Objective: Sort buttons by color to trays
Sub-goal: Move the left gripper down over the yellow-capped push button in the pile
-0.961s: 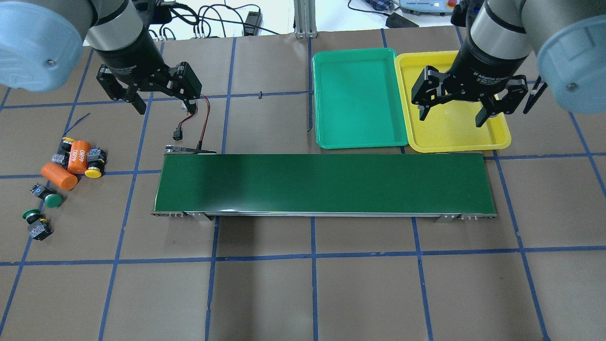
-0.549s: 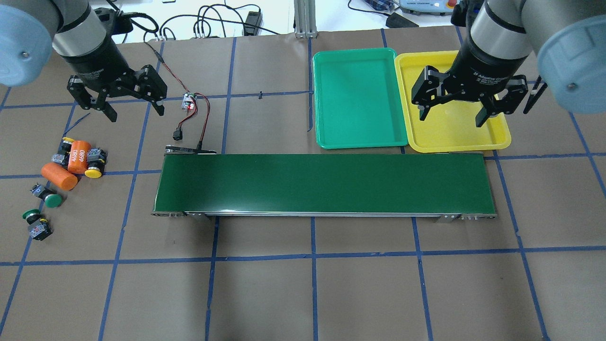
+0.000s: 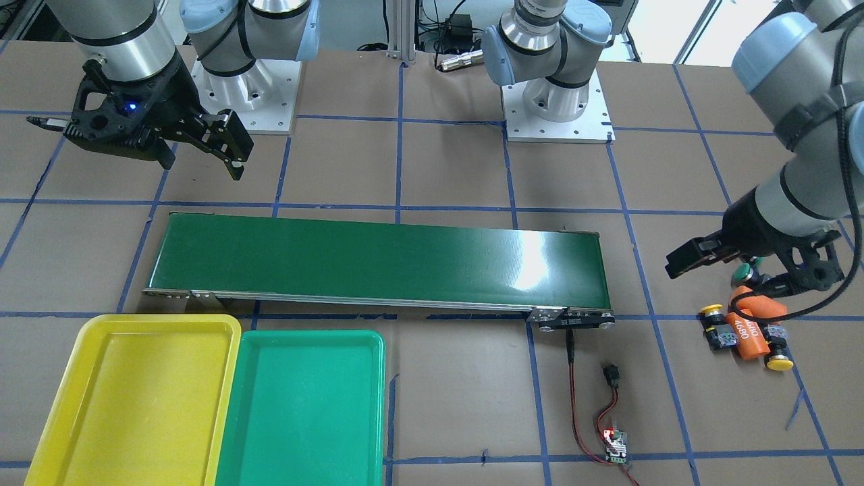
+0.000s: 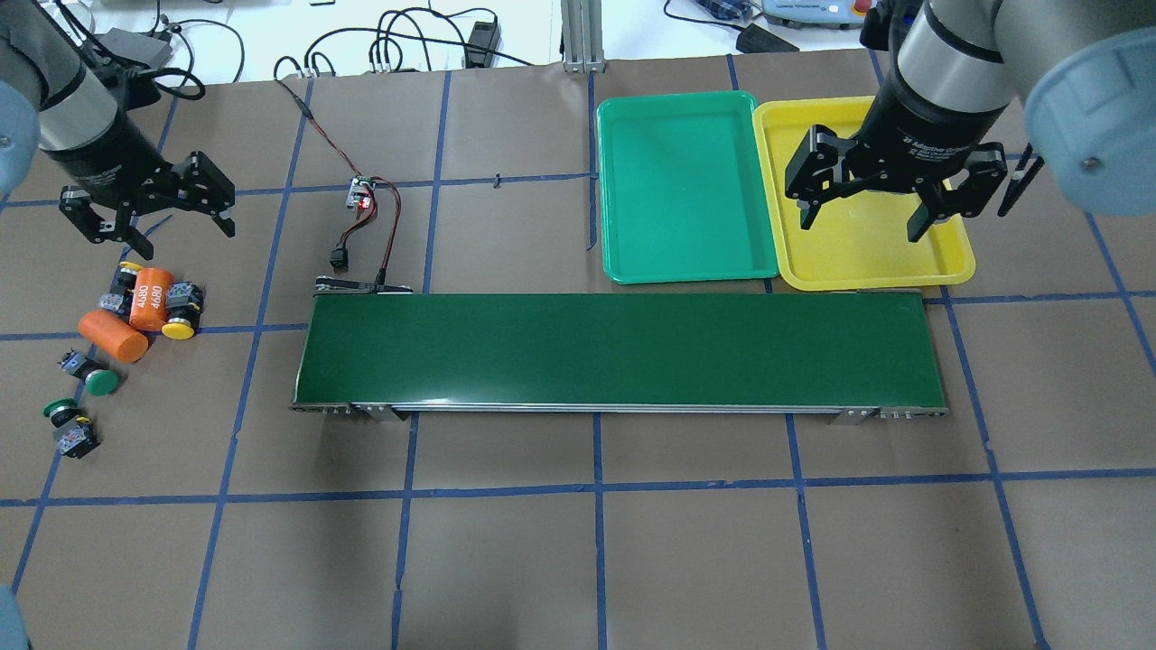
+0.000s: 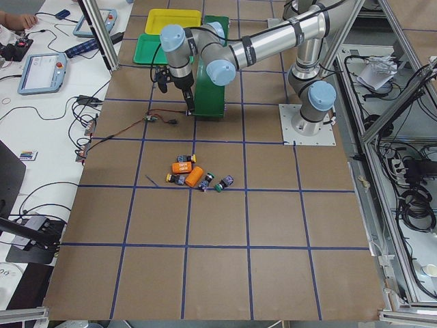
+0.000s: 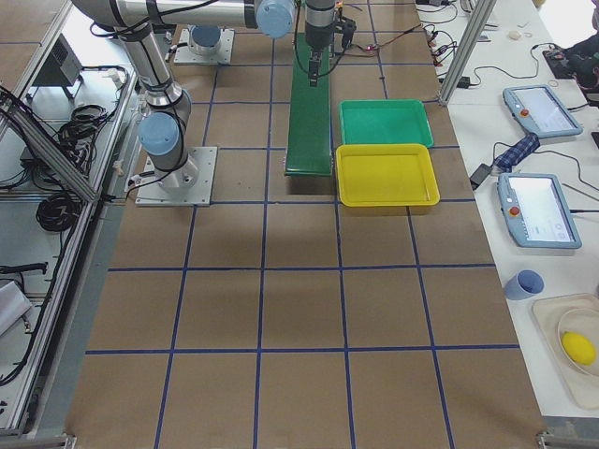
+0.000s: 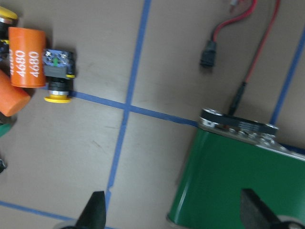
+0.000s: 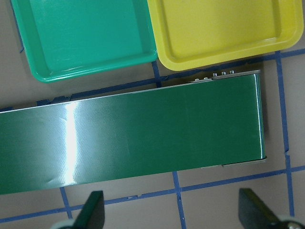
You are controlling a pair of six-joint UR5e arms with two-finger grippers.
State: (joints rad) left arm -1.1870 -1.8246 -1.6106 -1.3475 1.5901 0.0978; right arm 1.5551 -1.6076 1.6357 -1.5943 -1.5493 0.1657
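Observation:
Several buttons lie at the table's left end: a yellow-capped one (image 4: 181, 318), another yellow one (image 4: 121, 282) half hidden behind an orange cylinder, and two green-capped ones (image 4: 99, 382) (image 4: 60, 408). My left gripper (image 4: 184, 237) hangs open high up between this cluster and the belt's left end, holding nothing. Its wrist view shows the yellow-capped button (image 7: 58, 80) at upper left, away from the gripper (image 7: 174, 212). The green tray (image 4: 677, 181) and yellow tray (image 4: 858, 257) sit side by side at far right, both bare. High over the belt's right part my right gripper (image 4: 862, 227) is open and holds nothing.
Two orange cylinders marked 4680 (image 4: 151, 298) (image 4: 113, 336) lie among the buttons. A long dark-green conveyor belt (image 4: 614, 352) crosses the middle of the table. A red-black wire with a small controller board (image 4: 361, 194) lies behind the belt's left end.
My left gripper has swung left, from over the belt's left part to between the belt and the button cluster, staying open. The right gripper has not moved.

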